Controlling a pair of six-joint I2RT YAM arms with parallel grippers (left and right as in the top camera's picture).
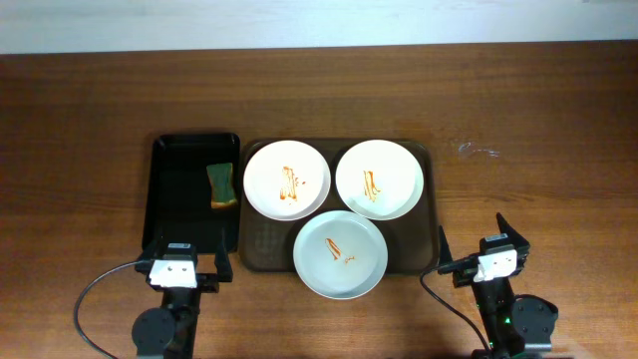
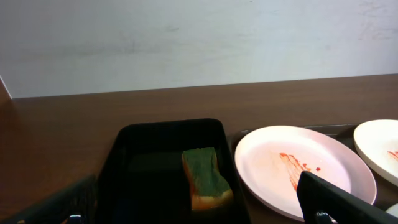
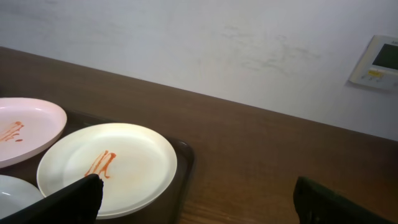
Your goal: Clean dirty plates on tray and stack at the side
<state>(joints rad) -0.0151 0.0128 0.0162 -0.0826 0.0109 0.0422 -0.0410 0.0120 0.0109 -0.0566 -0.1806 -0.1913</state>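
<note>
Three white plates lie on the dark brown tray, each with orange-brown sauce streaks: one at the back left, one at the back right, one at the front. My left gripper is open and empty, near the front of the black tray. In the left wrist view the back left plate shows. My right gripper is open and empty, right of the brown tray. The right wrist view shows the back right plate and the tray's corner.
A narrower black tray stands left of the brown tray, with a green and yellow sponge in it. The sponge also shows in the left wrist view. Bare wooden table lies to the right.
</note>
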